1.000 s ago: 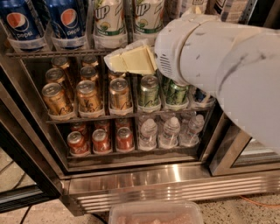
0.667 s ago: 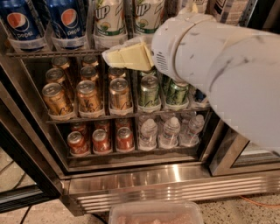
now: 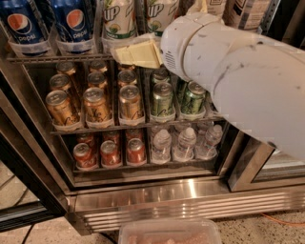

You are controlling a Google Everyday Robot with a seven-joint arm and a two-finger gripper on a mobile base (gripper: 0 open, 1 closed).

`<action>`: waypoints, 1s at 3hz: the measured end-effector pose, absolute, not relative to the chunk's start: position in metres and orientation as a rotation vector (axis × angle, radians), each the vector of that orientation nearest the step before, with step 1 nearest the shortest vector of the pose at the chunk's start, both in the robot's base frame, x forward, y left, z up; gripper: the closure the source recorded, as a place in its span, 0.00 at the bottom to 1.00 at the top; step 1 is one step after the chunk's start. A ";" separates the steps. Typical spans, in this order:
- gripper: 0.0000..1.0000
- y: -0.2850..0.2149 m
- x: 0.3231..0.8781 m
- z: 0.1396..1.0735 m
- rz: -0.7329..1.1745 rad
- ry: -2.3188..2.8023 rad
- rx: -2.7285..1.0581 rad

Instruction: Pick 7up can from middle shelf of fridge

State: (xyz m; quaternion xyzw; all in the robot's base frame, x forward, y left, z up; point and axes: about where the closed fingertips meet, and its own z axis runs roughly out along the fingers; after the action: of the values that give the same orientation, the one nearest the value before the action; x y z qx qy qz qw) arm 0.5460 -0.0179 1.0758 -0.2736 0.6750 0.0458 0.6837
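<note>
Two tall white-and-green 7up cans stand side by side on the middle shelf (image 3: 57, 58) at the top of the camera view: one on the left (image 3: 119, 19), one on the right (image 3: 159, 14). Tall blue Pepsi cans (image 3: 74, 21) stand to their left. My cream-coloured gripper (image 3: 137, 55) sits at the shelf's front rail, just below and in front of the two 7up cans, at the end of my big white arm (image 3: 228, 76). The arm hides the shelf's right part. The fridge (image 3: 190, 200) has a ribbed steel base.
Below the middle shelf is a rack of short gold cans (image 3: 95, 107) and short green cans (image 3: 163, 100). The lowest rack holds red cans (image 3: 109, 152) and water bottles (image 3: 186, 143). A clear plastic tub (image 3: 169, 231) sits on the floor in front. The dark door frame (image 3: 19, 162) stands at left.
My gripper and arm have moved slightly left, closer to the bottoms of the 7up cans. The cans have not moved.
</note>
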 end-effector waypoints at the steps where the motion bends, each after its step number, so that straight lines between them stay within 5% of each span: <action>1: 0.00 -0.017 0.546 1.080 0.090 1.496 -0.622; 3: 0.28 -0.019 0.551 1.080 0.070 1.475 -0.628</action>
State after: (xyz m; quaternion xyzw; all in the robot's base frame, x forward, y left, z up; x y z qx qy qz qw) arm 0.5514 -0.0194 1.0797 -0.2812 0.6609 0.0314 0.6951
